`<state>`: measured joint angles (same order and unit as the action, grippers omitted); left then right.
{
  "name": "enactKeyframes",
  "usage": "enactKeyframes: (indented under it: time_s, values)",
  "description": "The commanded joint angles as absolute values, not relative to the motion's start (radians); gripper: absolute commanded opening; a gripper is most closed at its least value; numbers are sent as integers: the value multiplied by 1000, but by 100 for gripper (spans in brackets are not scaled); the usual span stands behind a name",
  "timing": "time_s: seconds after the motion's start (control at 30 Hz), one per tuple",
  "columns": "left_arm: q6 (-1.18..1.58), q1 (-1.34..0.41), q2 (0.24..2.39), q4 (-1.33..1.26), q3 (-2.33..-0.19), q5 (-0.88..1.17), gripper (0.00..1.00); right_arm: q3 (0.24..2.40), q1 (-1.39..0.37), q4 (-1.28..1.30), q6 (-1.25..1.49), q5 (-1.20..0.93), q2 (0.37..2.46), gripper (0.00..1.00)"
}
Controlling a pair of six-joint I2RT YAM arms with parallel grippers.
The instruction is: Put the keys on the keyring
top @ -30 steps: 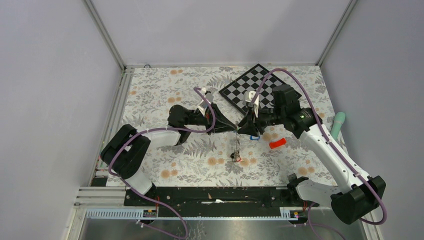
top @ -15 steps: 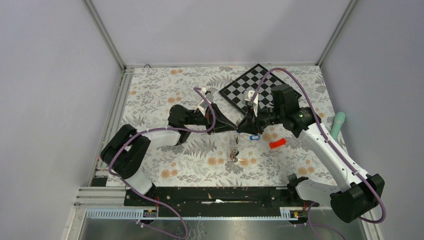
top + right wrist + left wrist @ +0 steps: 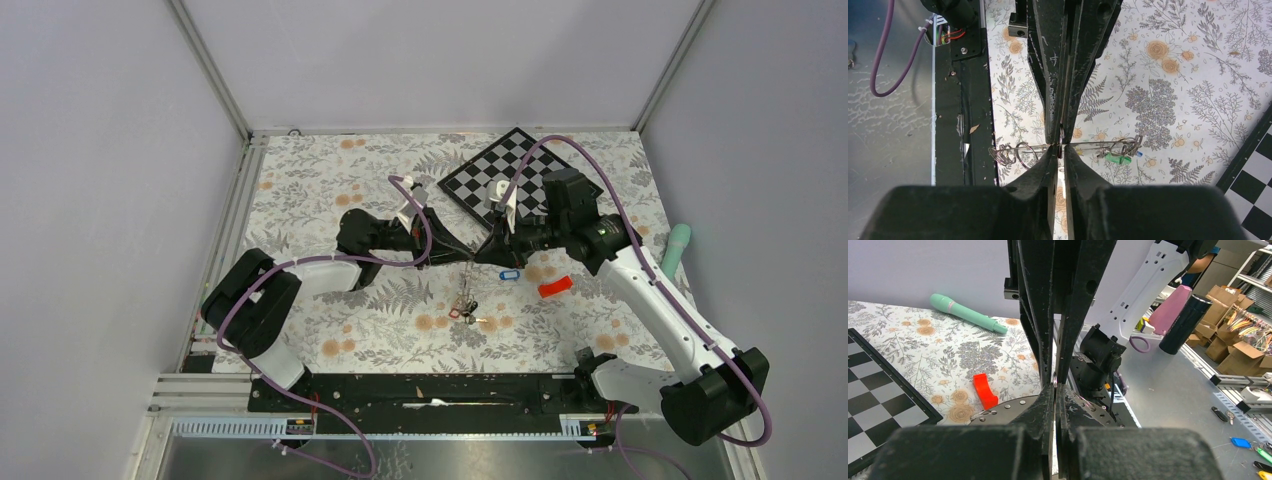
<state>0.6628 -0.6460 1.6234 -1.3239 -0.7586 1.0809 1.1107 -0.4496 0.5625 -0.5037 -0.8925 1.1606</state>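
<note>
Right wrist: keyring (image 3: 1088, 145) runs crosswise, green key (image 3: 1118, 159) at its right end.

In the top view the keys (image 3: 466, 310) hung as a bunch too small for you to tell their tag colours, except for a red one. The fingers (image 3: 1043, 410) of the left gripper (image 3: 1055, 390) hid whatever they pinched. The picture's edge cut off the chequered board (image 3: 1255, 165).

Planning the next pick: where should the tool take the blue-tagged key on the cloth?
Probably the blue-tagged key by its plastic tag, pinched across the short width, from straight above: it lies flat, long axis left-right, clear of the red block.
</note>
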Motion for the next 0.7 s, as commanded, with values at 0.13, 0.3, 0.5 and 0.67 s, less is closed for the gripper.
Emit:
enactKeyframes:
  time_s: [0.13, 0.3, 0.5, 0.67]
  values:
    - [604, -653, 1608, -1341, -755, 1080, 0, 1147, -446, 548, -541, -890, 1158, 0]
    - [548, -652, 1597, -1280, -762, 1096, 0, 1149, -446, 589, -616, -832, 1147, 0]
    - [341, -638, 1550, -1020, -813, 1136, 31, 1136, -457, 655, -746, -724, 1129, 0]
    - [-89, -632, 1526, -399, -975, 1140, 42, 1109, -497, 683, -819, -612, 1115, 0]
